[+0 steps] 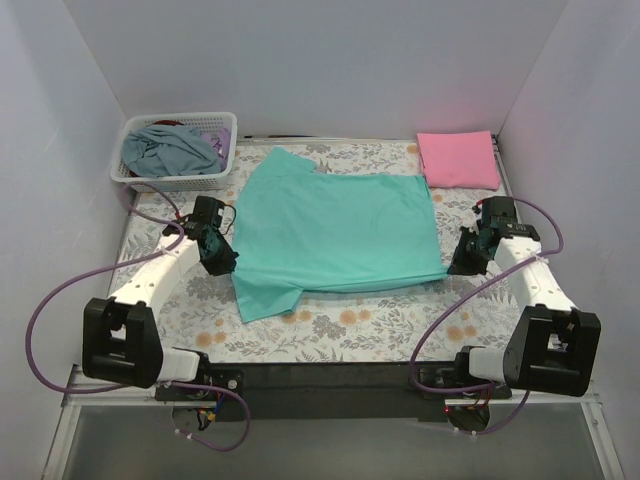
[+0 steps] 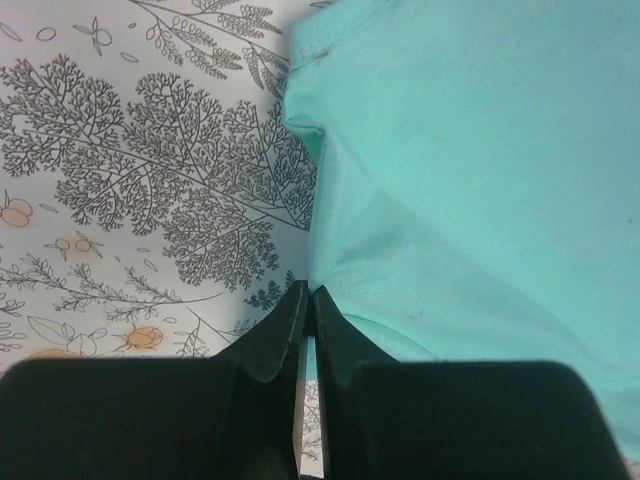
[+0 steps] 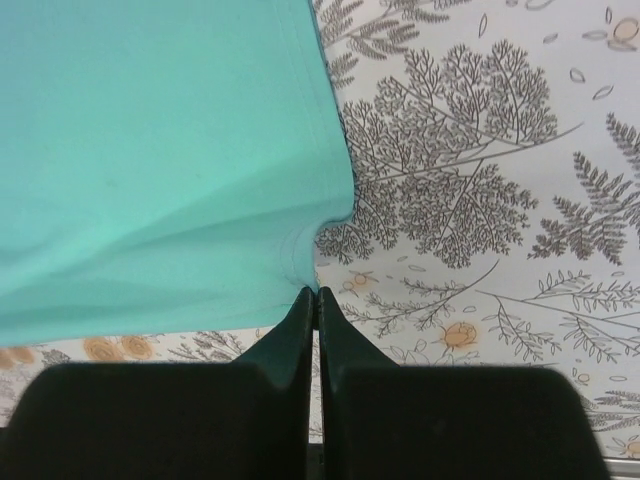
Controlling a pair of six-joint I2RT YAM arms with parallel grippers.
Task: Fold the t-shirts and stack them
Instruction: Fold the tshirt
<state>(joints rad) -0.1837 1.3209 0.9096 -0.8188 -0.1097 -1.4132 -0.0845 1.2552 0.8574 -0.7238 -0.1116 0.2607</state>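
Teal t-shirt [image 1: 335, 235] lies spread on our floral tablecloth [image 1: 330, 325] between white walls [image 1: 300, 60], with a pink t-shirt [image 1: 457, 160] folded far right and a basket [image 1: 175, 183] far left. Our left gripper [image 2: 308, 305] pinches its side edge above fern print. Our right gripper [image 3: 312, 300] pinches its corner.

1. The table [image 1: 350, 325] has a pale cover printed with grey ferns and small orange flowers.
2. A teal t-shirt [image 1: 335, 230] lies spread across the middle, with one sleeve reaching toward 7 o'clock.
3. A pink t-shirt [image 1: 458, 158], folded into a rectangle, lies in the 1 o'clock corner, just beside the teal t-shirt's far edge.
4. A white lattice basket [image 1: 180, 182] stands in the 11 o'clock corner, with cloth bundled inside.
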